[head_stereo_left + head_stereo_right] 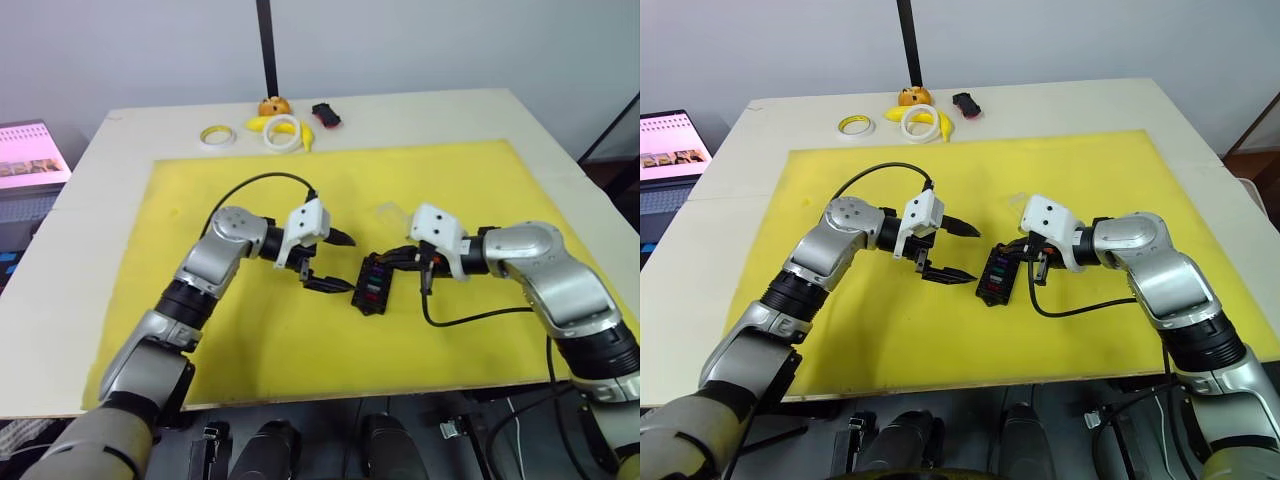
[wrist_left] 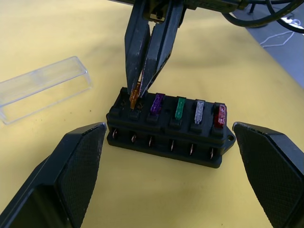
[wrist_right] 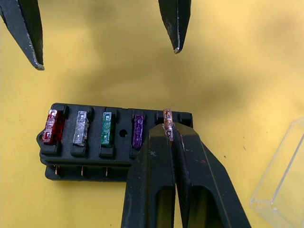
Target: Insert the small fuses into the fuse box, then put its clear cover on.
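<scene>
Right hand (image 3: 170,130) is pinched tight on the orange fuse (image 3: 167,118) at the end slot of the fuse box (image 1: 372,283), mid-frame on the yellow mat (image 1: 250,330). Left hand (image 1: 335,262) hangs wide open and empty just left of it, while the clear cover (image 2: 42,88) lies beside the box.

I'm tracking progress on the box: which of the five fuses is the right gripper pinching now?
The orange fuse, at the row's end nearest the clear cover; the right gripper grips it.
</scene>
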`<state>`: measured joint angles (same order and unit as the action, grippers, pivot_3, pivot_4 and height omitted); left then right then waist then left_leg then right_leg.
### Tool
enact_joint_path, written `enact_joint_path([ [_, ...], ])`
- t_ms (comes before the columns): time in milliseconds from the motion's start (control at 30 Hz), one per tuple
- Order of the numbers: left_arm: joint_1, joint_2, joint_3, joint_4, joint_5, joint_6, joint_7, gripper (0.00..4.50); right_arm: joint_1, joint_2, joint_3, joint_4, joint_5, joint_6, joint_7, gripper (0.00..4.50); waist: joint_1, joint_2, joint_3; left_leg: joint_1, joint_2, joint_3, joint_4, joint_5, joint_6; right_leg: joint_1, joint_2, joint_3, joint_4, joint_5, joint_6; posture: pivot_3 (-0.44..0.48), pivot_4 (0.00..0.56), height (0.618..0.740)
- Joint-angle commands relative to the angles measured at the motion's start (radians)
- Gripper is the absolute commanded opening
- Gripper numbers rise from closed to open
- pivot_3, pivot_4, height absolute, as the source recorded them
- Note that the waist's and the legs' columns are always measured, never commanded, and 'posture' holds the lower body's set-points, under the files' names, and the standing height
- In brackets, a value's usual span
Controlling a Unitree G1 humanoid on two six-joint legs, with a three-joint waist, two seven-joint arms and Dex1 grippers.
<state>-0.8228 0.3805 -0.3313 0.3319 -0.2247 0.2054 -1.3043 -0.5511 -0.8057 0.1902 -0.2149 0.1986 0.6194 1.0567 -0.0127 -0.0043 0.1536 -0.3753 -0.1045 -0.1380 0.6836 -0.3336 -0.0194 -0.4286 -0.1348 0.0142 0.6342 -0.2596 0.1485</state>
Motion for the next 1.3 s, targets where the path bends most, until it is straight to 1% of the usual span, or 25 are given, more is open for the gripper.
enact_joint_path([
  [33, -0.017, -0.002, 0.022, -0.017, 0.006, -0.020, 0.003, 4.49, 0.009, -0.013, -0.001, -0.042, 0.004, 0.019, 0.000, 0.00, 0.000, 0.000, 0.000, 0.000, 0.000, 0.000, 0.000, 0.000, 0.000, 0.000, 0.000, 0.000, 0.000, 0.000, 0.000, 0.000, 0.150, 0.740],
  [467, -0.010, -0.013, 0.023, -0.022, 0.013, -0.023, 0.003, 4.49, 0.004, -0.007, 0.010, -0.024, -0.033, 0.026, -0.036, 0.00, 0.001, 0.000, 0.000, 0.000, 0.000, 0.000, 0.000, 0.000, 0.000, 0.000, 0.000, 0.000, 0.000, 0.000, 0.000, 0.000, 0.150, 0.740],
  [833, -0.007, -0.011, 0.025, -0.018, 0.016, -0.029, 0.003, 4.49, -0.058, -0.018, -0.029, -0.048, 0.022, 0.082, -0.008, 0.00, 0.001, 0.000, 0.000, 0.000, 0.000, 0.000, 0.000, 0.000, 0.000, 0.000, 0.000, 0.000, 0.000, 0.000, 0.000, 0.000, 0.150, 0.740],
  [1300, -0.008, -0.012, 0.025, -0.009, 0.017, -0.037, 0.006, 4.49, -0.032, -0.021, -0.005, -0.017, -0.012, 0.041, -0.014, 0.00, 0.000, 0.000, 0.000, 0.000, 0.000, 0.000, 0.000, 0.000, 0.000, 0.000, 0.000, 0.000, 0.000, 0.000, 0.000, 0.000, 0.150, 0.740],
])
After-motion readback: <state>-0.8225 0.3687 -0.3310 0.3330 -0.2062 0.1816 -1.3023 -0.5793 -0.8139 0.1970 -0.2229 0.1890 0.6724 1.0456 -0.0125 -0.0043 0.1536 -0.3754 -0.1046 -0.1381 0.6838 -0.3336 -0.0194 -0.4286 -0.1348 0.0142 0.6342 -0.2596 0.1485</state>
